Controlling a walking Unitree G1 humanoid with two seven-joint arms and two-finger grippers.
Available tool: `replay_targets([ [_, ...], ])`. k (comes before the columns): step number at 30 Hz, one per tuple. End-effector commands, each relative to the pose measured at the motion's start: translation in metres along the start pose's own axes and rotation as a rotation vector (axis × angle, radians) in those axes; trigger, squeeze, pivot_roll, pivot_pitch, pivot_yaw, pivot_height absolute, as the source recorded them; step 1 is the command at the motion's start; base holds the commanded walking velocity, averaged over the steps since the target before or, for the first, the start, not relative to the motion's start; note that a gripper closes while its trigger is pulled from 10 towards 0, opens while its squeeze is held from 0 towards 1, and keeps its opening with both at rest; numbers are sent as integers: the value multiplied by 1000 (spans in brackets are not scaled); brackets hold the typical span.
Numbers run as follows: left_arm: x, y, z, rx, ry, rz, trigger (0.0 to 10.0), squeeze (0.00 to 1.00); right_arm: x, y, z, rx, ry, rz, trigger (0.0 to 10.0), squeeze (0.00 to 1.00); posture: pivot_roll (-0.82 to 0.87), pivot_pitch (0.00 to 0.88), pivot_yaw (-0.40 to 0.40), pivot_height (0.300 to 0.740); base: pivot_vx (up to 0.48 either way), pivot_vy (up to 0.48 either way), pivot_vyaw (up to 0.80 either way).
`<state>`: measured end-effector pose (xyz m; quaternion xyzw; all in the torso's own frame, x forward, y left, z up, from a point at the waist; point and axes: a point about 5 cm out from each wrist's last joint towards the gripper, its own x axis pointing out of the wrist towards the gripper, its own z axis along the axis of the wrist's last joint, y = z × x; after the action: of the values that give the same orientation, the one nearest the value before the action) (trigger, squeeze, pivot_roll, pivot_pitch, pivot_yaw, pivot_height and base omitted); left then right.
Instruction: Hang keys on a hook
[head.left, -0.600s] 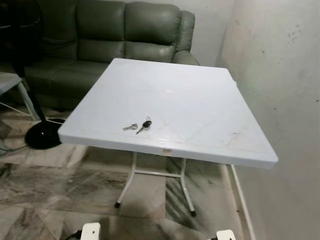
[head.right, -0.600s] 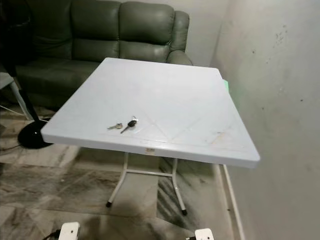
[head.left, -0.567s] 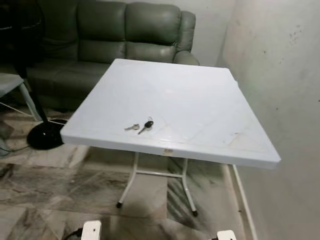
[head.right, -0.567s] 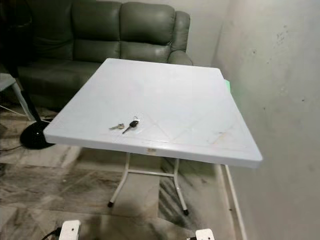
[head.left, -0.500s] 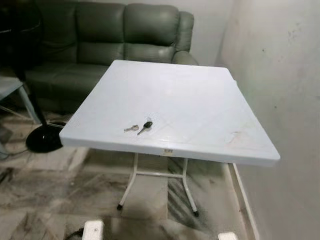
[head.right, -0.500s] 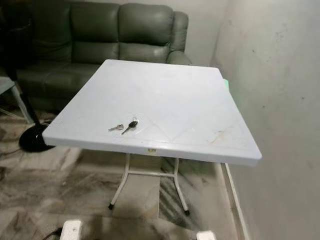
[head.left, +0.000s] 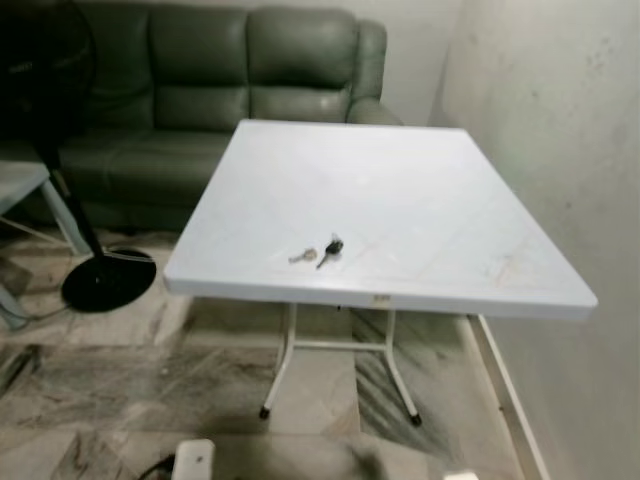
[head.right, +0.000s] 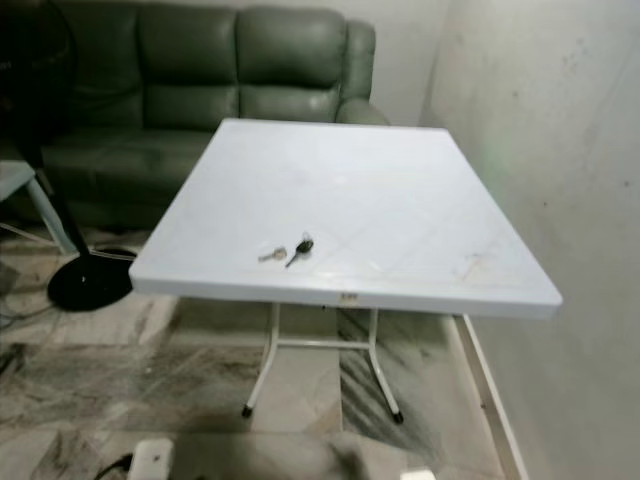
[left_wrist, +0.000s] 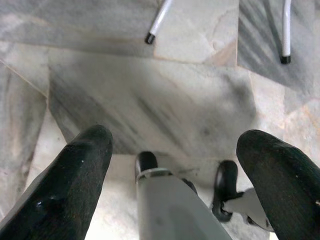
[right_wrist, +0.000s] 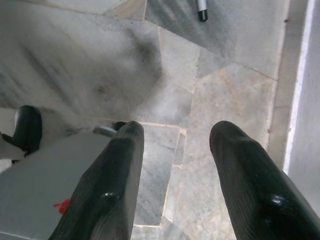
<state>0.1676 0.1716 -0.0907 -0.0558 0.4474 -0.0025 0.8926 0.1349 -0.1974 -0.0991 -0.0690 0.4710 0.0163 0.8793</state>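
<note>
Keys (head.left: 320, 252) lie on a white folding table (head.left: 420, 190) near its front edge; the small label on that edge is unreadable. Left gripper (left_wrist: 185, 170) and right gripper (right_wrist: 175, 165), fingers spread and empty, hang over marble floor (left_wrist: 165, 95).

you can read no text here; the small label (head.left: 381, 298) on the table's (head.left: 420, 180) front edge is too blurred.
</note>
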Motion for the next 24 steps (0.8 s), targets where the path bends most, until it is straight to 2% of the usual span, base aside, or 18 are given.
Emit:
replay_targets([
  [1, 0, 3, 1, 15, 3, 8, 10000, 0, 1, -2, 6, 1, -15, -4, 10000, 0, 8, 0, -59, 740, 0, 0, 0],
  [13, 0, 3, 3, 4, -2, 25, 10000, 0, 1, -3, 7, -8, -19, -8, 10000, 0, 11, 0, -64, 740, 0, 0, 0],
  [19, 4, -2, 23, 13, -86, -10, 10000, 0, 4, -9, 27, -1, -109, -16, 10000, 0, 8, 0, -61, 740, 0, 0, 0],
  [24, 5, -1, 28, 11, -100, -11, 10000, 0, 6, -11, 35, -3, -128, -17, 10000, 0, 7, 0, -61, 740, 0, 0, 0],
])
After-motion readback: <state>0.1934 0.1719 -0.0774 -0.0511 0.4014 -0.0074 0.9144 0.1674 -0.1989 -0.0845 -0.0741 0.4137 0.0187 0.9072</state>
